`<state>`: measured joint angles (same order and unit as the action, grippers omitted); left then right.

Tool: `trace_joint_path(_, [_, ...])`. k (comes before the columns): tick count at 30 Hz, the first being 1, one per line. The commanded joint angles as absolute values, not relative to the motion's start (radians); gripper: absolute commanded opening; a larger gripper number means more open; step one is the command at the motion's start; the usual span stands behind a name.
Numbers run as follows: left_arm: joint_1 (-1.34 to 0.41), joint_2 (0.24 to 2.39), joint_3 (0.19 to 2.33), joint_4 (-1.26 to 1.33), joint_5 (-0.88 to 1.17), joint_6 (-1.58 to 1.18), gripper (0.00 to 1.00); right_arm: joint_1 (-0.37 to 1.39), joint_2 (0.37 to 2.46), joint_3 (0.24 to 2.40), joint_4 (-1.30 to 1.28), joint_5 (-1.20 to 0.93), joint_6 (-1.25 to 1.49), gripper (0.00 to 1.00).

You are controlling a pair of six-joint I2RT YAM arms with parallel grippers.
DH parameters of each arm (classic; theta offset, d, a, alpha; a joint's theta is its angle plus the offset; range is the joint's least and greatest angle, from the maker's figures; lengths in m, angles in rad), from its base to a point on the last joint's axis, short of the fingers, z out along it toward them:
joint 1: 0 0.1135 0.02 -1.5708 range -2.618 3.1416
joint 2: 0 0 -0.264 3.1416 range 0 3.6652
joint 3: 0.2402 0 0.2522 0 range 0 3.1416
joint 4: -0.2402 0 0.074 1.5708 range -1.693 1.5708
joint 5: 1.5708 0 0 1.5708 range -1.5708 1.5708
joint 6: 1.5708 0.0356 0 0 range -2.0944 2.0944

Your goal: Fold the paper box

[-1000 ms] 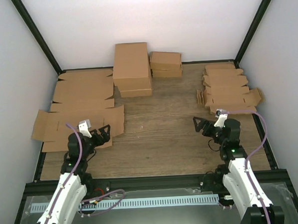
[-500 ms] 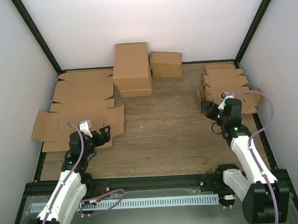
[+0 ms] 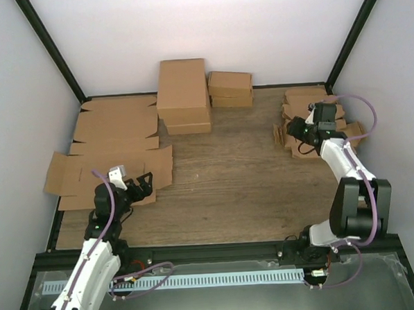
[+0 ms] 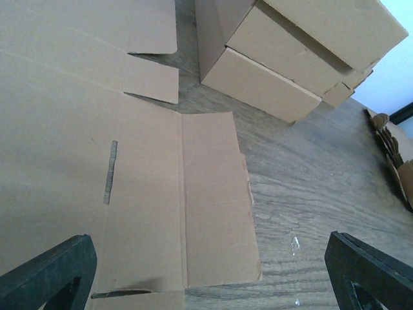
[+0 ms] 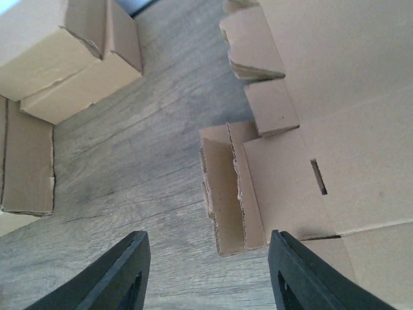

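Observation:
The paper box pieces lie as a stack of small flat brown die-cut cardboard (image 3: 316,118) at the back right of the table. My right gripper (image 3: 294,131) hovers at the stack's left edge. In the right wrist view the top piece (image 5: 303,168) shows a slot and folded end flaps. Those flaps lie below and beyond the fingers of my right gripper (image 5: 210,274), which is open and touches nothing. My left gripper (image 3: 145,184) stands wide open and empty near the front left. In its wrist view my left gripper (image 4: 210,258) is above the corner of a large flat sheet (image 4: 129,194).
Large flat cardboard sheets (image 3: 115,132) cover the left side. Two big folded boxes (image 3: 183,94) and smaller stacked boxes (image 3: 230,88) stand at the back middle. Bare wooden table (image 3: 229,181) lies between the arms. Side walls and black frame posts close in the space.
My right arm has swung from the middle right back to the stack of small pieces, and its jaws have narrowed. The left arm has stayed where it was.

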<state>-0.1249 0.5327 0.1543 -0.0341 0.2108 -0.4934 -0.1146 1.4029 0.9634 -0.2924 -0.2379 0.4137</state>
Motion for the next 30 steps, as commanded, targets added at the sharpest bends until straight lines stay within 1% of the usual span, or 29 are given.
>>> trace_joint_path(1, [-0.127, 0.527, 0.154, -0.017, 0.220, -0.486, 1.00, -0.115, 1.488, 1.048, -0.327, -0.247, 0.364, 0.50])
trace_joint_path(9, [-0.127, 0.540, 0.156, -0.013, 0.218, -0.486, 1.00, -0.115, 1.618, 1.116, -0.322, -0.264, 0.338, 0.41])
trace_joint_path(14, [-0.127, 0.543, 0.156, -0.011, 0.219, -0.486, 1.00, -0.114, 1.654, 1.113, -0.297, -0.235, 0.338, 0.40])
trace_joint_path(20, [-0.127, 0.546, 0.158, -0.011, 0.220, -0.486, 1.00, -0.115, 1.704, 1.124, -0.281, -0.249, 0.339, 0.37])
trace_joint_path(23, [-0.127, 0.541, 0.157, -0.014, 0.222, -0.486, 1.00, -0.115, 1.725, 1.129, -0.274, -0.257, 0.338, 0.32])
trace_joint_path(26, [-0.127, 0.534, 0.155, -0.014, 0.222, -0.488, 1.00, -0.115, 1.741, 1.139, -0.276, -0.252, 0.337, 0.26])
trace_joint_path(30, [-0.127, 0.540, 0.155, -0.011, 0.222, -0.487, 1.00, -0.115, 1.744, 1.159, -0.290, -0.250, 0.330, 0.02])
